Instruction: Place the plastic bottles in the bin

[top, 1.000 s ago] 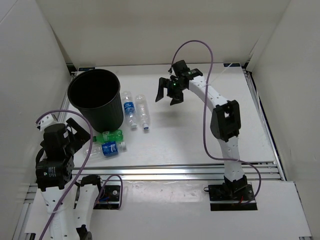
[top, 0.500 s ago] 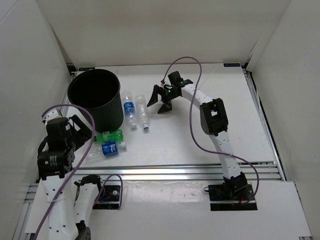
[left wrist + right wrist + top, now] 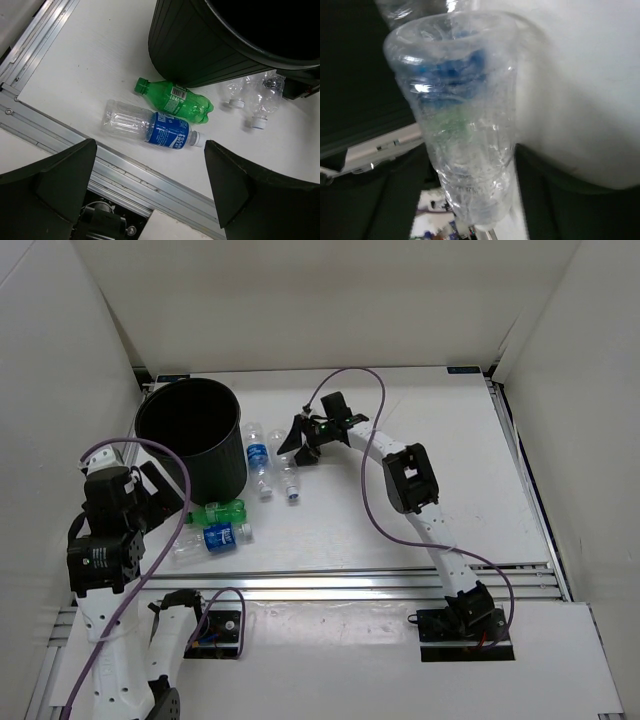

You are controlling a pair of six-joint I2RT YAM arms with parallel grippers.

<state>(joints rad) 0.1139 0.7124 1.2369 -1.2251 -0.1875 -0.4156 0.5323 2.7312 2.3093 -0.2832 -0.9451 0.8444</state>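
**Black bin (image 3: 215, 468), first grab was lining up**

The white bench (image 3: 400, 510) was smooth and matte. The bin was the big item on it: tall, round, slightly tapered, ribbed plastic with a wide rim, back left.

What changed: in the last second the right arm (image 3: 410, 475) swung from mid-bench over to the bin's side. The right end effector (image 3: 298, 445) dropped with its fingers spread either side of the plain clear bottle (image 3: 290, 476). I couldn't tell if they touched it. My read: the first pickup hadn't happened, since all four were on the bench.

The left end effector (image 3: 158, 490) was wide apart and empty, above the green bottle (image 3: 175, 102) and the blue-labelled clear bottle (image 3: 150, 131) at the bin's foot. The second blue-labelled bottle (image 3: 258, 455) lay beside the plain one. All looked like thin, dented plastic.
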